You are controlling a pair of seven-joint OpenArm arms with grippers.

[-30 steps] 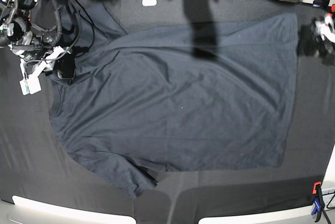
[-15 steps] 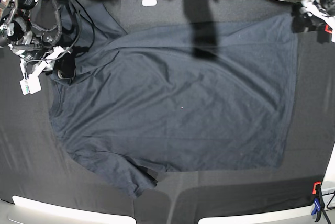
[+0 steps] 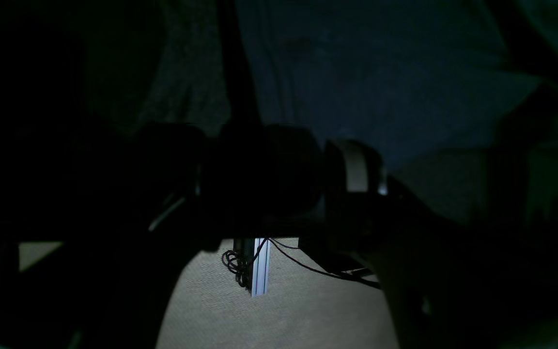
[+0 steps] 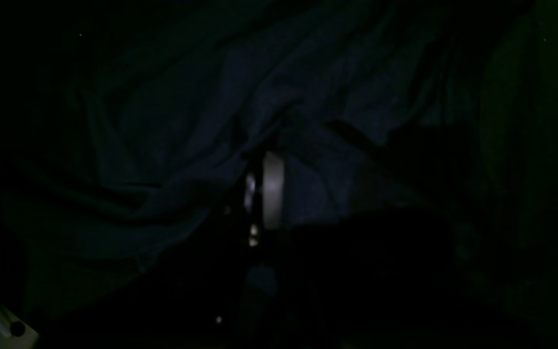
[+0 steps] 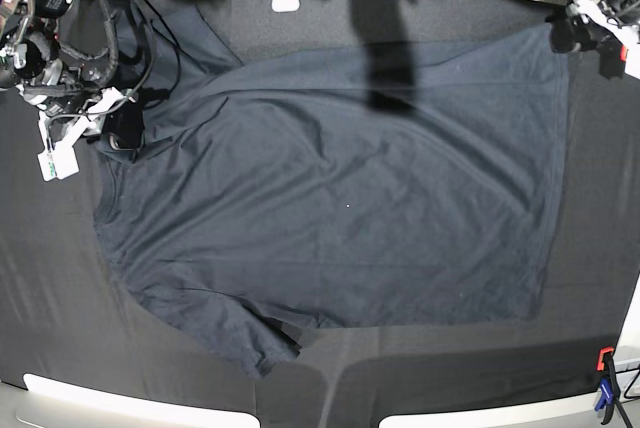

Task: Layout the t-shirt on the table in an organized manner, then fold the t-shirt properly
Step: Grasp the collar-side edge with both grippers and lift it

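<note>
Left gripper (image 5: 585,30) has moved sideways over the hem corner toward the far table (image 5: 600,248) edge since a second ago — jaws apart, empty. T-shirt (image 5: 340,198) lies spread mid-table, layout nearly done; near sleeve still bunched, needs smoothing before folding. Right gripper (image 5: 125,128) — fingers pinched on the collar-side fabric, arm held up.

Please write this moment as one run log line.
phase: layout | t-shirt: spread flat on table | right gripper: shut on t-shirt | left gripper: open, at hem corner
</note>
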